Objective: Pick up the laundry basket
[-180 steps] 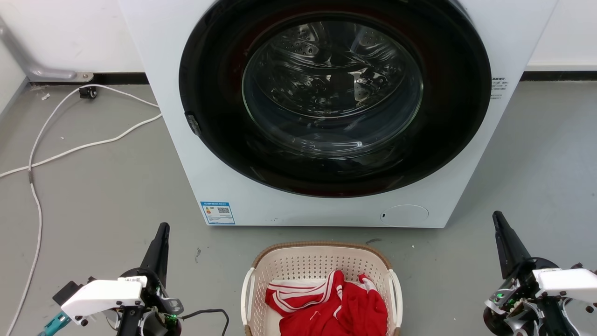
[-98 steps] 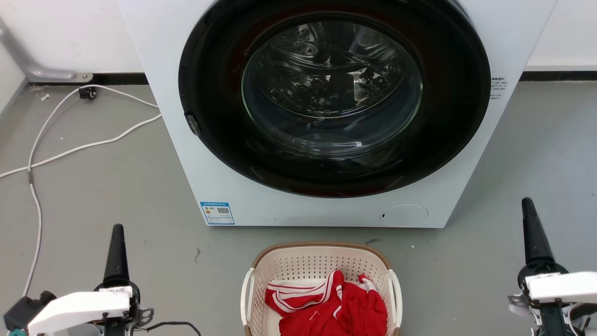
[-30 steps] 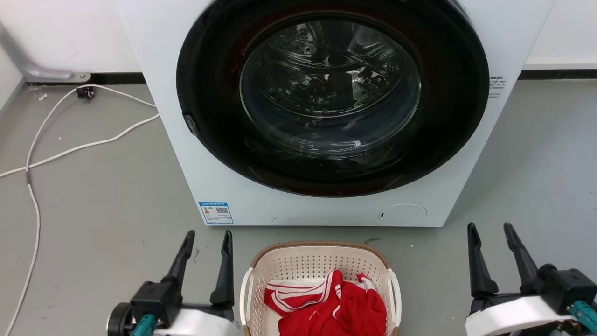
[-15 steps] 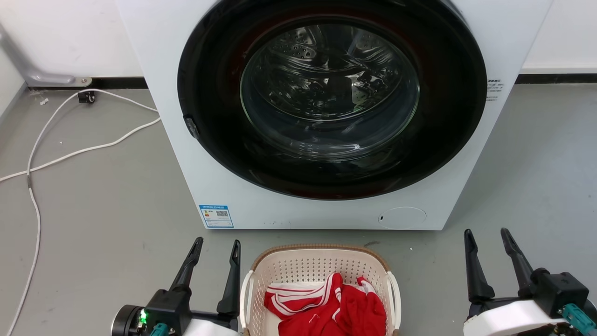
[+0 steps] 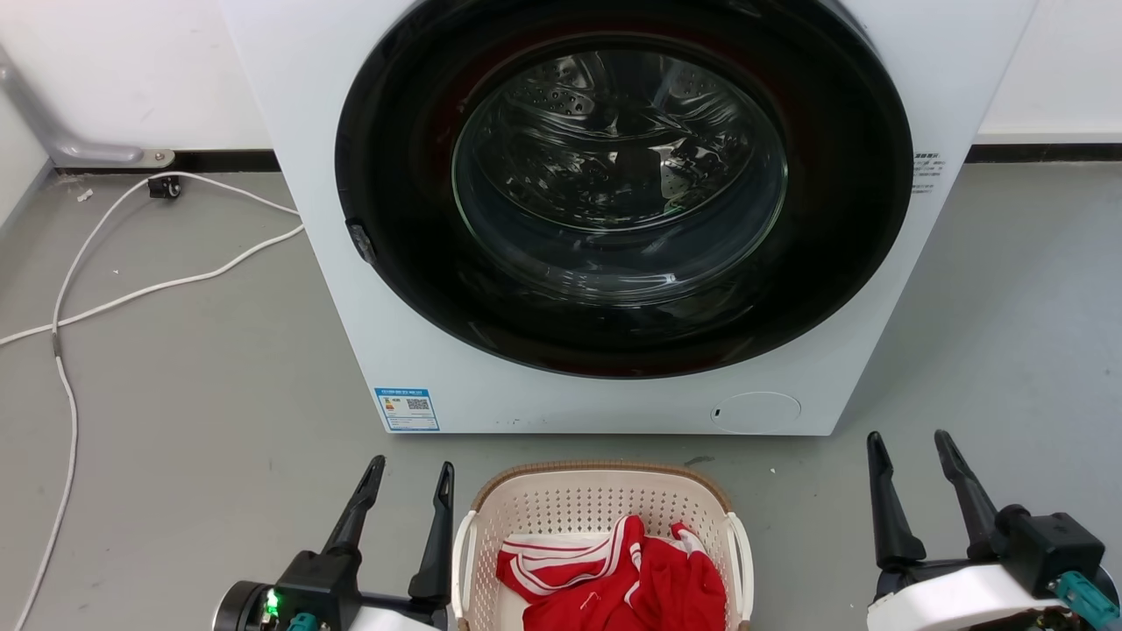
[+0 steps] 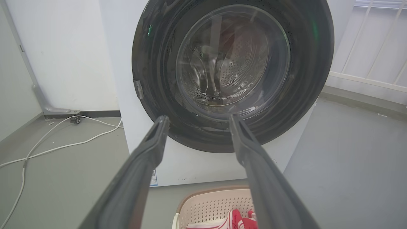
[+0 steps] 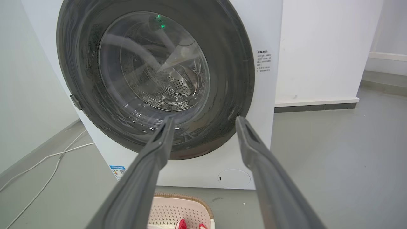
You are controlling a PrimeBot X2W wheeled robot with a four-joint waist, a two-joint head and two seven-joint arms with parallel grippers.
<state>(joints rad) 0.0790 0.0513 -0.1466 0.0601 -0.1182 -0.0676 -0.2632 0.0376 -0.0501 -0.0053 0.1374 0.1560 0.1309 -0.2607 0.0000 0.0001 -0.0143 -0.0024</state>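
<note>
The laundry basket (image 5: 596,499) sits on the grey floor at the bottom centre of the head view, cream with perforated walls, a brown rim and white side handles, holding a red garment with white stripes (image 5: 614,578). My left gripper (image 5: 412,464) stands open just left of the basket, its inner finger close beside the left handle, apart from it. My right gripper (image 5: 907,438) is open well to the right of the basket. The basket's far end shows low in the left wrist view (image 6: 210,203) and the right wrist view (image 7: 181,210). Both grippers hold nothing.
A white front-loading washing machine (image 5: 605,386) with a dark round door, closed, stands right behind the basket. White cables (image 5: 140,289) trail over the floor at the left, near a wall and pipe (image 5: 70,145). Grey floor spreads on both sides.
Over six seconds both arms swung round and their grippers opened, fingers pointing at the machine. The left gripper moved in beside the basket's left handle. The camera tilted slightly in the last second.
</note>
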